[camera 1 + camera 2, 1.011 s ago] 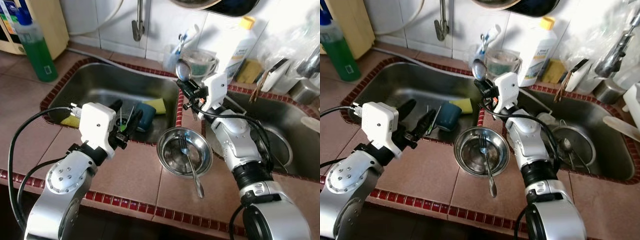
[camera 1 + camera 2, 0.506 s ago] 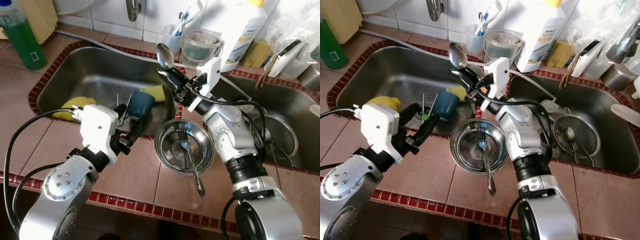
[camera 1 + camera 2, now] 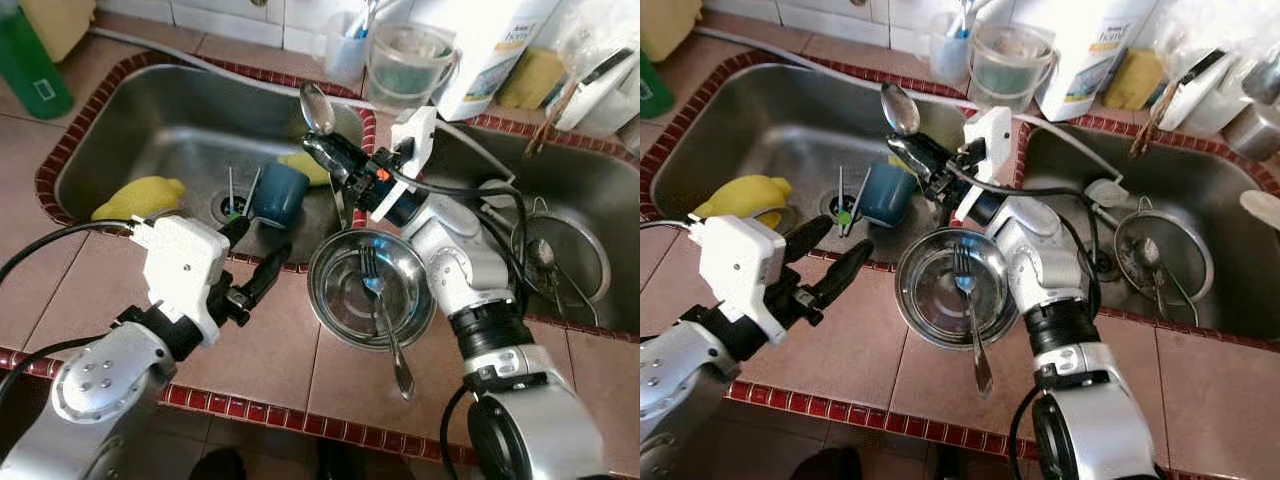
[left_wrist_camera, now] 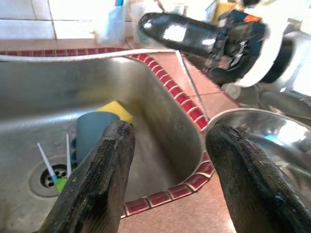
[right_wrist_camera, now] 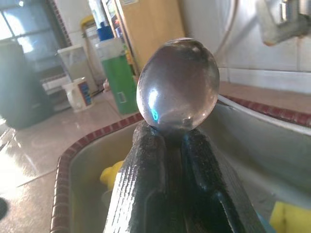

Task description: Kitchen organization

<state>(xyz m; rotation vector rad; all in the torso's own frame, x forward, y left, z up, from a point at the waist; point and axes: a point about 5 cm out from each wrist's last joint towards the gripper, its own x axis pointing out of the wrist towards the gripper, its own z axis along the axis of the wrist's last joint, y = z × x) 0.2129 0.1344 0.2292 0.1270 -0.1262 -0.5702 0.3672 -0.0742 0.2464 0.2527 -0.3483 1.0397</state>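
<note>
My right gripper (image 3: 322,152) is shut on a steel spoon (image 3: 317,108), its bowl (image 5: 177,83) sticking up past the fingertips, above the tiled divider between the two sinks. A steel bowl (image 3: 345,300) sits on the counter below it with a fork (image 3: 380,300) lying across it. My left gripper (image 3: 256,255) is open over the counter at the left sink's front edge, fingers (image 4: 102,179) apart and holding nothing. In the left sink (image 3: 150,130) lie a blue cup (image 3: 278,194), a yellow sponge (image 3: 300,165) and a yellow object (image 3: 140,197).
The right sink (image 3: 1230,290) holds a round strainer (image 3: 1160,255) and utensils. Along the back wall stand a clear jug (image 3: 405,68), a toothbrush cup (image 3: 345,45), a white bottle (image 3: 490,50) and a green bottle (image 3: 30,70). Brown tiled counter (image 3: 280,350) lies in front.
The camera has tilted down and nearer. My right gripper with the spoon has swung left, out over the left sink's edge. The left gripper has stayed by the sink's front edge.
</note>
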